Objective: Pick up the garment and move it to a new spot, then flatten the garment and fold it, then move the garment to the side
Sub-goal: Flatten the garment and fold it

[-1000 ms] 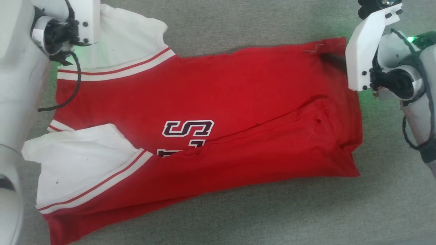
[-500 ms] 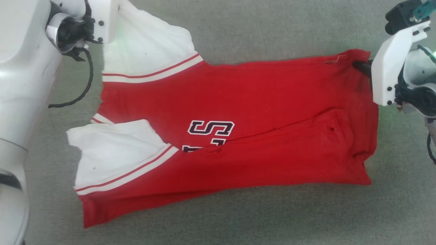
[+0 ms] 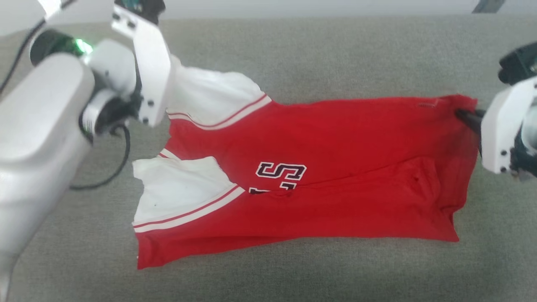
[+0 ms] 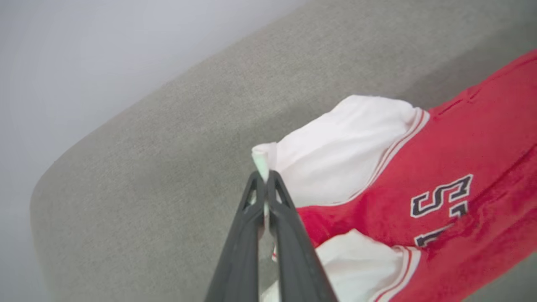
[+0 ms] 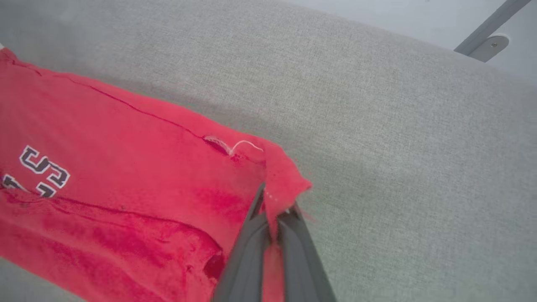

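Between the two pairs of jaws the garment (image 3: 319,167) lies stretched lengthwise on the grey surface (image 3: 335,54), mostly flat. Its near flap (image 3: 356,205) is already turned over the body and covers the lower part of the letters (image 3: 281,171). The near sleeve (image 3: 176,188) lies folded in beside them.

The left gripper (image 4: 264,176) has its jaws pressed together on the edge of the far sleeve (image 4: 335,142); a small fold of white cloth stands up just past the tips. The right gripper (image 5: 272,209) pinches the far hem corner (image 5: 285,180), and a red tuft rises between and above its tips. From each pair of jaws the cloth runs inward toward the other, a little raised at both held points and sagging onto the surface between.

This looks like the folding step: one lengthwise fold is done and the far edge is gripped at both ends for the second. The next move likely calls for both arms to lift together, hold the edge taut between them, and carry it toward the robot over the near flap. Both grips are thin. An uneven pull could slip the cloth out or drag the folded flap askew.
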